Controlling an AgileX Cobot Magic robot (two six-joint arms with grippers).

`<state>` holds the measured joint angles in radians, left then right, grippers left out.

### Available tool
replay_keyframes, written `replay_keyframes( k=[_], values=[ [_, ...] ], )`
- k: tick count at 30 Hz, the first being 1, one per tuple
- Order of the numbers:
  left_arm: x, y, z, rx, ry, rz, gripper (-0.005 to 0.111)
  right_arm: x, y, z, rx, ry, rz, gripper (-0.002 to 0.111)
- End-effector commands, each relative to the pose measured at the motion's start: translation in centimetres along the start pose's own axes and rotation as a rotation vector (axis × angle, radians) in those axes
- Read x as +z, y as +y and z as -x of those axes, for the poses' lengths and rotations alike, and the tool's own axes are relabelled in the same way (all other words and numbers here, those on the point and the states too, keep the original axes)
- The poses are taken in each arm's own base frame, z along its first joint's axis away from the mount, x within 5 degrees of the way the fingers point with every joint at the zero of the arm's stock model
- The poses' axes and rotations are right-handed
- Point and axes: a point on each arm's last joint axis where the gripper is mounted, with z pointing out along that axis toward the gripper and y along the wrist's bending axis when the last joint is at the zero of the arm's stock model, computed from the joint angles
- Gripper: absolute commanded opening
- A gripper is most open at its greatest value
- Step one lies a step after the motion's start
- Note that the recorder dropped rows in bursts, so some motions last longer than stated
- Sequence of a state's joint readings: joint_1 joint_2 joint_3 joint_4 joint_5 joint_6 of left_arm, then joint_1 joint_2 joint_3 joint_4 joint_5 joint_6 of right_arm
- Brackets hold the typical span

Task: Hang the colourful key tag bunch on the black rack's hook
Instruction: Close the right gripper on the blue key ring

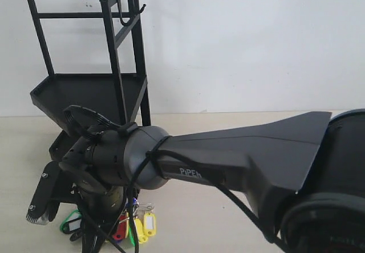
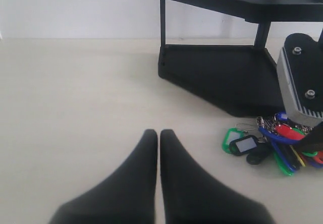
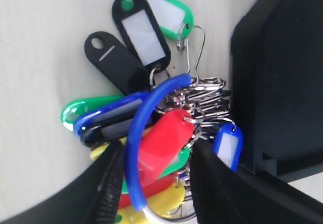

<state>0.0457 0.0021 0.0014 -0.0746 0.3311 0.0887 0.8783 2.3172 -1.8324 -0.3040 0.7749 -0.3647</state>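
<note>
Between the fingers of the right gripper [image 3: 159, 148] sit the blue ring section and a red tag of the colourful key tag bunch [image 3: 161, 118]. The jaws stand apart, one on each side of the cluster, and no firm clamp is evident. The bunch lies flat on the desk [image 2: 75, 108], with its green, black, blue and yellow tags fanned outward. It is just beside the lower tray of the black rack [image 3: 282, 72], and contact between the two cannot be confirmed.

In the exterior view the bunch [image 1: 137, 224] is at 7 o'clock, partly hidden by the right arm [image 1: 239, 162]. The rack [image 1: 85, 93] stands upright at 10 o'clock, and its hook [image 1: 122, 18] at 11 o'clock is bare.

The left gripper [image 2: 159, 135] has its fingers pressed together with nothing between them. It sits over bare desk, well apart from the bunch [image 2: 275, 143].
</note>
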Motion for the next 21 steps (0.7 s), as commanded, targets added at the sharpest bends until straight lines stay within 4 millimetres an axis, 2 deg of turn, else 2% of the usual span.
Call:
replay_keyframes(
  k=[1, 8, 9, 10, 11, 13, 19, 21],
  values=[
    [0.0, 0.0, 0.2, -0.018, -0.019, 0.002, 0.004, 0.1, -0.5, 0.0, 0.006, -0.018, -0.009, 0.04],
    [0.0, 0.0, 0.2, -0.018, -0.019, 0.002, 0.004, 1.4, 0.0, -0.3, 0.006, -0.001, 0.009, 0.038],
    [0.0, 0.0, 0.2, -0.018, -0.019, 0.002, 0.004, 1.4, 0.0, -0.2, 0.006, -0.004, 0.008, 0.032],
    [0.0, 0.0, 0.2, -0.018, -0.019, 0.002, 0.004, 1.2, -0.1, -0.2, 0.006, -0.008, 0.004, 0.015],
    [0.0, 0.0, 0.2, -0.018, -0.019, 0.002, 0.004, 0.8, -0.2, -0.1, 0.008, -0.013, 0.0, 0.003],
    [0.0, 0.0, 0.2, -0.018, -0.019, 0.002, 0.004, 0.2, -0.5, 0.0, 0.011, -0.019, -0.008, 0.0],
    [0.0, 0.0, 0.2, -0.018, -0.019, 0.002, 0.004, -5.1, -2.2, 0.8, 0.073, -0.048, -0.012, 0.0],
    [0.0, 0.0, 0.2, -0.018, -0.019, 0.002, 0.004, -6.7, -2.5, 0.9, 0.143, -0.062, -0.005, 0.0]
  ],
)
